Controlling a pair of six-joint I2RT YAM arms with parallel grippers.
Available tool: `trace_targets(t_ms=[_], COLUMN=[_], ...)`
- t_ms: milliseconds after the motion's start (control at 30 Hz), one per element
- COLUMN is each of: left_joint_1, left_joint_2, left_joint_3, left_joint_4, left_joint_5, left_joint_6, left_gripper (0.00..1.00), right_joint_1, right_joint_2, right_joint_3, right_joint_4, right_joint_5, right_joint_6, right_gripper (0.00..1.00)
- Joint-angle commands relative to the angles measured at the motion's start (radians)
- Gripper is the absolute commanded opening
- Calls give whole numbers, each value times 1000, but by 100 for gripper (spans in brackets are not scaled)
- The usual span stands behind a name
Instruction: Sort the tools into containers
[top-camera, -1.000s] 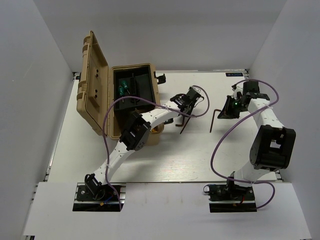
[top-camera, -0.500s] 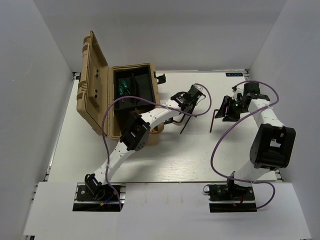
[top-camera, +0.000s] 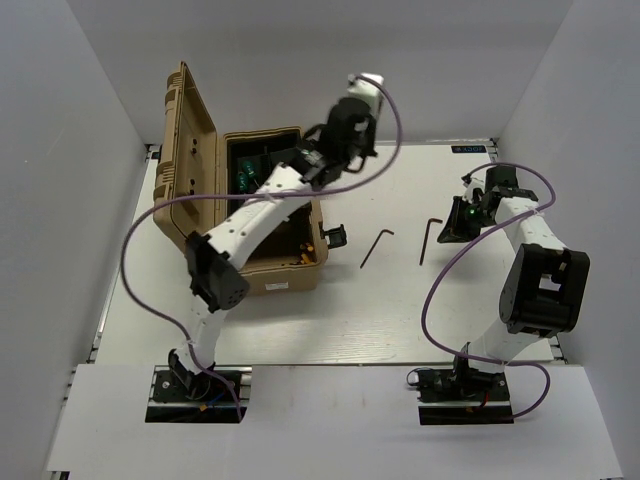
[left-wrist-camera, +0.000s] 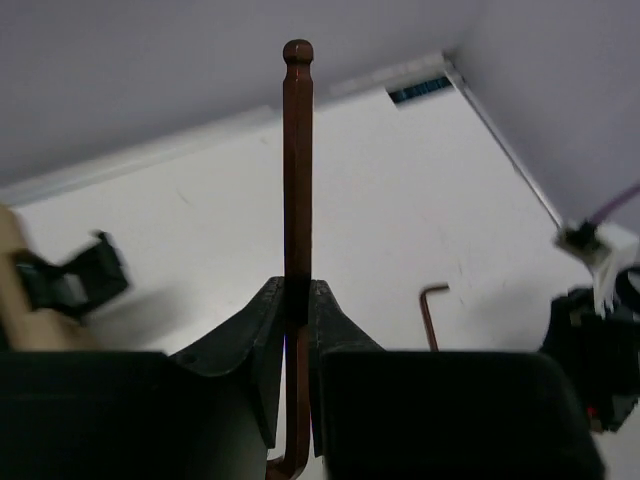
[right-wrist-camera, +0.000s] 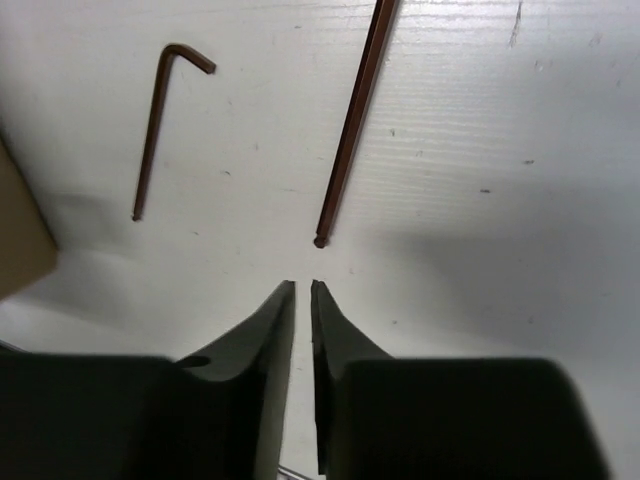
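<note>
Brown steel, thin as a wire: one hex key (left-wrist-camera: 297, 180) is up in the air, clamped between the two fingers of the left hand (left-wrist-camera: 297, 290). Its long shank pokes straight out past the tips, ball end leading, with the short bend tucked down behind. That arm is reared high at the far side, over by the open tan case (top-camera: 270, 272), whose black tray (top-camera: 290, 170) already shows green handles (top-camera: 245, 178) inside. So I'd call this the carry: key gripped, drop not yet made. Next, I reckon, the hand needs bringing over the tray and the fingers parting. With that shank sticking out, it'll want a tilt so the key goes in rather than bridging the rim.

Two more hex keys lie on the white bench (top-camera: 400, 300), apart from each other, between the case and the right arm. One (top-camera: 376, 247) is nearer the case, the other (top-camera: 428, 240) nearer the right hand (top-camera: 455, 222). That right hand sits low over the bench, fingers drawn nearly together with nothing between them, and the end of the closer key lies just ahead of its tips. It would have to open before taking anything.

Room? Plenty of bare bench in the middle and front. It's tighter at the case, with the upright lid (top-camera: 185, 170) on its left, the back wall (top-camera: 450, 70) close behind, and the purple cable (top-camera: 150, 260) looping round the left arm.
</note>
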Motion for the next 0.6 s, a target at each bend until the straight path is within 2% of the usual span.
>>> trace_targets(t_ms=[0, 67, 167, 333, 367, 467, 500, 567], left_joint_1=[94, 166, 266, 362, 372, 382, 382, 392], left_joint_2=[-121, -121, -134, -193, -193, -171, -162, -153], left_joint_3=[-31, -31, -77, -285, -322, -322, -322, -331], left_joint_4=[54, 16, -32, 19, 19, 17, 8, 8], left_joint_5=[-145, -175, -187, -127, -115, -70, -49, -29], left_joint_6=[41, 41, 19, -8, -17, -17, -17, -17], left_gripper=[0, 0, 0, 0, 0, 0, 0, 1], right_joint_1=[5, 6, 6, 19, 22, 28, 39, 42], right_joint_2=[6, 8, 8, 17, 8, 17, 25, 29], right_joint_3=[-9, -7, -7, -6, -3, 6, 10, 25], right_joint_4=[-1, -1, -4, -1, -1, -5, -10, -19], right_joint_5=[-1, -12, -14, -6, -5, 8, 14, 29], right_joint_6=[-20, -20, -21, -25, -23, -26, -29, -34], right_gripper=[9, 0, 0, 1, 3, 18, 27, 33])
